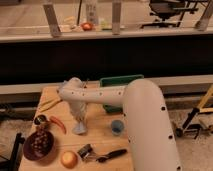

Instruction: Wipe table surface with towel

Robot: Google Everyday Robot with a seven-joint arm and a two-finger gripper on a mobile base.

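Observation:
A grey towel (79, 125) hangs bunched in a cone, its lower end touching the wooden table (100, 137) left of centre. My gripper (77, 111) points down at the end of the white arm (100, 95), which reaches in from the right, and it is shut on the top of the towel. The arm's wrist covers the fingers from above.
A red chilli (57, 123) lies just left of the towel, and a dark bowl of grapes (39, 146) stands at the front left. An orange fruit (68, 159), a black-handled tool (102, 155), a blue cup (116, 127), a green bin (120, 82) and yellow items (50, 104) are also on the table.

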